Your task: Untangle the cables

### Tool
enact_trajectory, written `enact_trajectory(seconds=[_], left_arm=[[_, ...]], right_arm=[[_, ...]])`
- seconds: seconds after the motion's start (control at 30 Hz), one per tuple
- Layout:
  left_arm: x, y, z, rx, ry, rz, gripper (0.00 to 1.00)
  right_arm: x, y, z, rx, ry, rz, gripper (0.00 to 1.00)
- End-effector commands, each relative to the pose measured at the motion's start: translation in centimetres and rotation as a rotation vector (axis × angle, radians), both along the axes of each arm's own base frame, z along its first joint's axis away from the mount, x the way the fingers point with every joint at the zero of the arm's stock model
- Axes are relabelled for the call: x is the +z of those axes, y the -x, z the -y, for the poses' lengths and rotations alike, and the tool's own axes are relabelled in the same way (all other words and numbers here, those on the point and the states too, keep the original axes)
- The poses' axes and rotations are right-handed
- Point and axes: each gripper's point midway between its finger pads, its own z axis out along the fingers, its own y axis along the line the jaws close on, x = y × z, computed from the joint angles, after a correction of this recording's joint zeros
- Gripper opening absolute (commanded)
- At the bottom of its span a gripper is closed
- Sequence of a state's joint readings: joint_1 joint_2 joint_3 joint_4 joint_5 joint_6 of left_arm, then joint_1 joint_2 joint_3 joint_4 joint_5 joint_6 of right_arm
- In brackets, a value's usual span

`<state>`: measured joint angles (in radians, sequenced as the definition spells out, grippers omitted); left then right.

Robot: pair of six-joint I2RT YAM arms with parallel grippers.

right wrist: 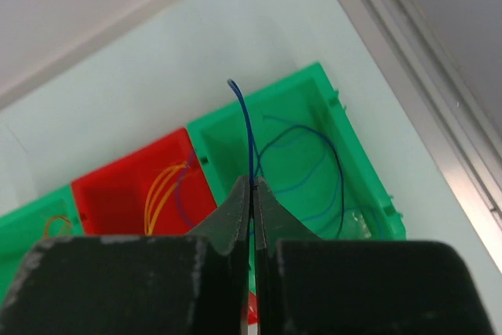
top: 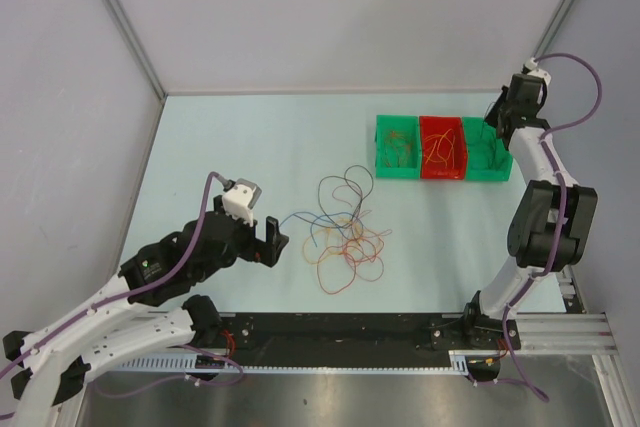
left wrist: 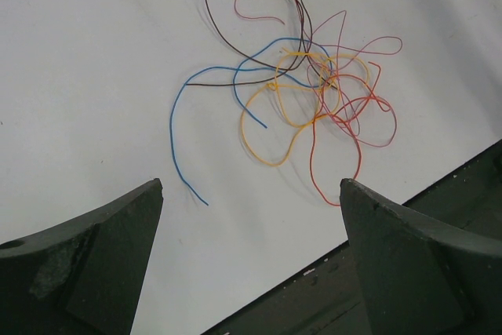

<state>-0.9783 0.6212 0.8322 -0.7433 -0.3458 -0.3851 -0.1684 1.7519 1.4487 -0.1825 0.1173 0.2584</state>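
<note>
Blue cable (right wrist: 247, 127) pinched in right gripper (right wrist: 252, 182); left gripper (left wrist: 251, 186) spread before multicoloured tangle (left wrist: 320, 78).

Premises: a robotics laboratory test cell. Evidence: a left arm (top: 130, 297) and a right arm (top: 545, 217) are bolted to a black rail (top: 350, 337) at the near edge of a pale table (top: 250, 137). Plain grey wall panels (top: 300, 17) in aluminium framing (top: 120, 22) enclose it. Thin coloured cables (top: 345, 232) lie loose near green and red plastic bins (top: 397, 174).

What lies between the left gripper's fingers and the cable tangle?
Only bare table, in the left wrist view; a blue wire trails toward the fingers.
</note>
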Motion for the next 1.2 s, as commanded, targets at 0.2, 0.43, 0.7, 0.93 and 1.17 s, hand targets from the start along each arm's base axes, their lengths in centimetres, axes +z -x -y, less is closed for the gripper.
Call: enact_trajectory(seconds=[0.2, 0.43, 0.7, 0.93, 1.17], left_arm=[[0.5, -0.4, 0.1, 0.02, 0.023, 0.01, 1.0], [0.5, -0.4, 0.0, 0.021, 0.023, 0.01, 1.0], [0.3, -0.5, 0.0, 0.024, 0.018, 0.007, 1.0], [0.3, -0.5, 0.1, 0.022, 0.015, 0.004, 1.0], [0.3, -0.6, 0.0, 0.025, 0.016, 0.006, 1.0]], right_arm=[[-2.2, 1.5, 0.5, -0.038, -0.011, -0.033, 0.0], [1.1, 2.2, 3.0, -0.097, -0.025, 0.054, 0.0], [9.8, 2.8, 0.6, 0.073, -0.126, 0.294, 0.0], [17.6, 4.7, -0.1, 0.139, -0.174, 0.5, 0.0], [18.0, 4.4, 0.4, 0.148, -0.216, 0.528, 0.0]])
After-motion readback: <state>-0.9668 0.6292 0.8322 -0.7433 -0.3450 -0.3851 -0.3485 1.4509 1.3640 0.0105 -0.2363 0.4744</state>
